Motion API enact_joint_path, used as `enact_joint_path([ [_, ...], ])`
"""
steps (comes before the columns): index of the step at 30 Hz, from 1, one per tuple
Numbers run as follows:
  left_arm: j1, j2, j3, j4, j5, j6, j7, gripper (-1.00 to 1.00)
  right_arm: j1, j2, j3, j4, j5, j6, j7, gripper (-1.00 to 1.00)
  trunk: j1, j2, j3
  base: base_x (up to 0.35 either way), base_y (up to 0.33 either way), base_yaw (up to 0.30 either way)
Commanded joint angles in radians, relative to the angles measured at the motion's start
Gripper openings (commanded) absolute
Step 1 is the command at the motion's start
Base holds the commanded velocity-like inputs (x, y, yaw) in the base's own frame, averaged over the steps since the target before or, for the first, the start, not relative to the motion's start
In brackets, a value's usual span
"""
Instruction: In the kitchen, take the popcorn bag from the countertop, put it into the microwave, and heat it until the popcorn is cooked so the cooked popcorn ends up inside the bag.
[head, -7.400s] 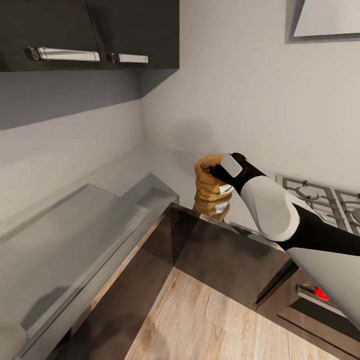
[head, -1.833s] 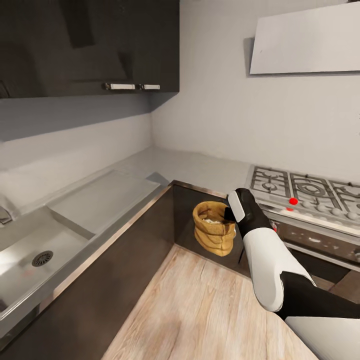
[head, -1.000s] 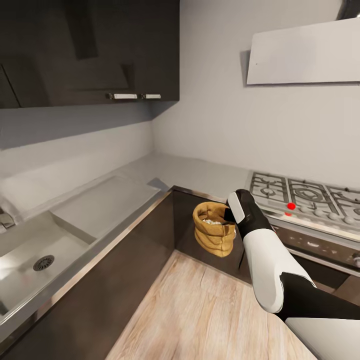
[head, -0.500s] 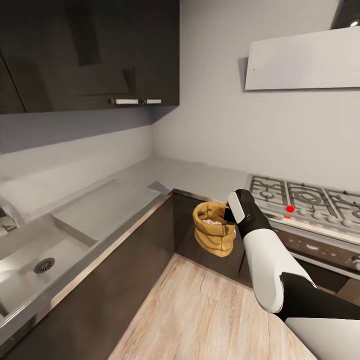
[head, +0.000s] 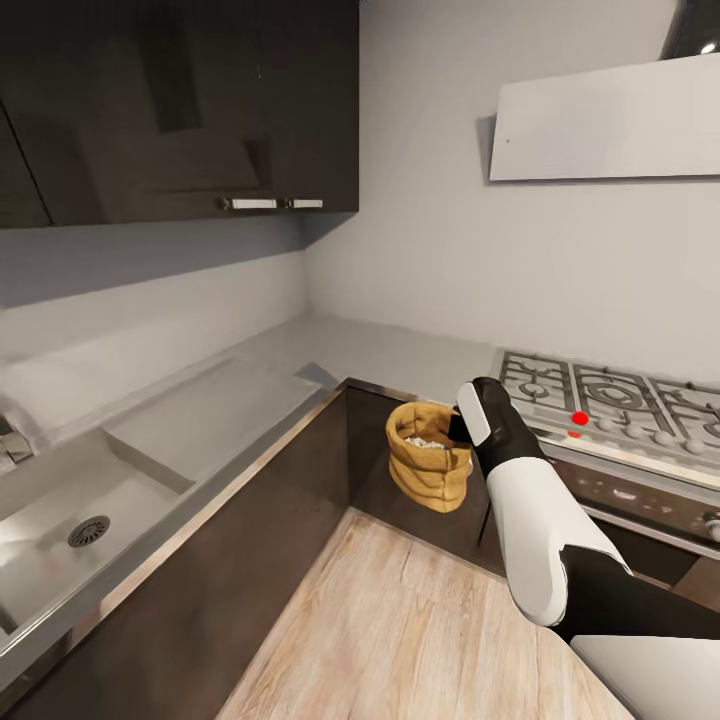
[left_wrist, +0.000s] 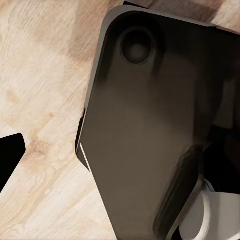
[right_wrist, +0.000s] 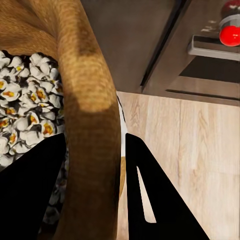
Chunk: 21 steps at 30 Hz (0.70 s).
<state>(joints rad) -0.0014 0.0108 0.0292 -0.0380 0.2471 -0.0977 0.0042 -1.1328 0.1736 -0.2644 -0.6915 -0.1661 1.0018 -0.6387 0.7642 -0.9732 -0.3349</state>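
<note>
The popcorn bag (head: 428, 470), a squat tan sack, hangs in the air in front of the dark cabinets, below the countertop (head: 380, 350) corner. My right gripper (head: 455, 428) is shut on its rim at the bag's right side. In the right wrist view the two black fingers pinch the bag's wall (right_wrist: 90, 125), one inside and one outside, and white popped kernels (right_wrist: 25, 110) fill the bag. The microwave is out of view. A black fingertip (left_wrist: 10, 155) of my left gripper shows over the wooden floor beside a dark part of my own body.
A steel sink (head: 60, 510) with a drainboard is set in the counter at the left. The gas stove (head: 610, 395) with red dots stands at the right, under a white hood (head: 600, 120). Dark wall cabinets (head: 180, 100) hang overhead. Wooden floor (head: 400, 620) lies below.
Seconds ago the bag stood on the counter corner in my right gripper; now it hangs off the counter, lower. The view pulled back and tilted up. Nothing moved in the last half second.
</note>
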Motion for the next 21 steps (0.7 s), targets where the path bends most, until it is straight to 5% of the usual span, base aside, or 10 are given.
enact_joint_path([
  [1, 0.0, 0.0, 0.003, 0.0, 0.002, -0.002, 0.0, 1.0, -0.001, 0.001, -0.003, -0.001, -0.01, 0.0, -0.01, -1.0, 0.0, -0.001, -0.001, 0.0, 0.0, 0.0],
  [11, 0.0, 0.0, 0.002, 0.0, 0.002, -0.002, 0.001, 1.0, -0.001, 0.001, -0.002, 0.006, -0.008, -0.009, -0.02, -1.0, 0.0, -0.001, -0.001, 0.0, 0.0, -0.011],
  [21, 0.0, -0.001, 0.003, 0.0, 0.002, -0.002, 0.001, 1.0, -0.001, 0.001, -0.002, 0.006, -0.012, -0.008, -0.018, -1.0, 0.0, -0.001, -0.001, 0.0, 0.0, -0.23],
])
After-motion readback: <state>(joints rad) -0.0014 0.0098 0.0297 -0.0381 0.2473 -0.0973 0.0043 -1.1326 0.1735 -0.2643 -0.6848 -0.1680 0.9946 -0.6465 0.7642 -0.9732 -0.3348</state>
